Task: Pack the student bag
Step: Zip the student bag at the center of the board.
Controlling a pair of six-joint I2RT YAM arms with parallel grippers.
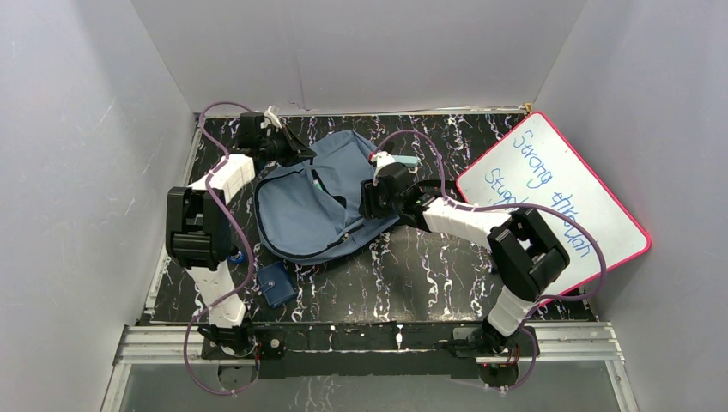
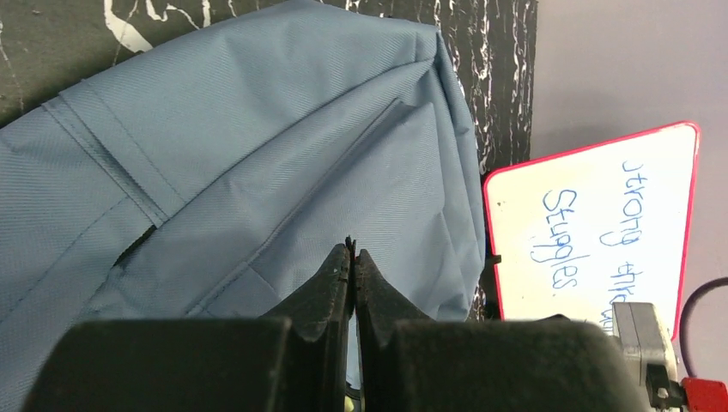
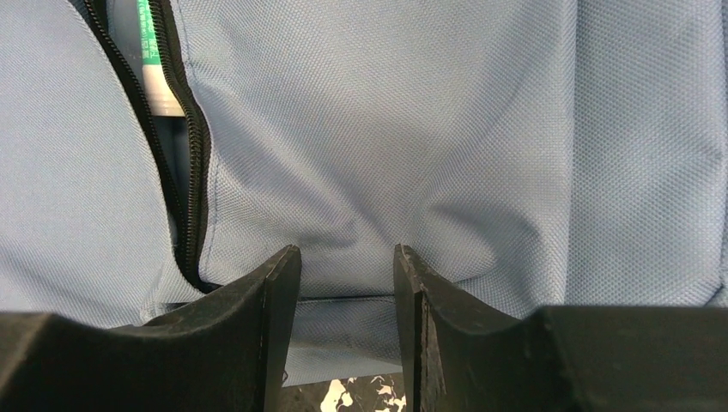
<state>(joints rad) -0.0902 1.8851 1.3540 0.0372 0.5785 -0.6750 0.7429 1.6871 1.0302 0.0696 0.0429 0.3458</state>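
Note:
The slate-blue student bag [image 1: 322,210] lies flat mid-table, its black zipper [image 3: 193,146] open, with a white and green item [image 3: 154,69] inside. My left gripper [image 1: 292,153] is at the bag's far left corner. In the left wrist view it [image 2: 352,251] is shut, with a thin black tab pinched at its tips, above the bag's fabric [image 2: 257,154]. My right gripper [image 1: 367,206] is at the bag's right edge. In the right wrist view it [image 3: 348,253] is open, with its jaws on either side of a fold of bag fabric [image 3: 386,172].
A small dark-blue pouch [image 1: 276,285] lies near the front left of the bag. A red-framed whiteboard [image 1: 549,202] with blue writing leans at the right, also in the left wrist view [image 2: 592,223]. A small teal item [image 1: 409,160] lies behind the right wrist. Grey walls enclose the table.

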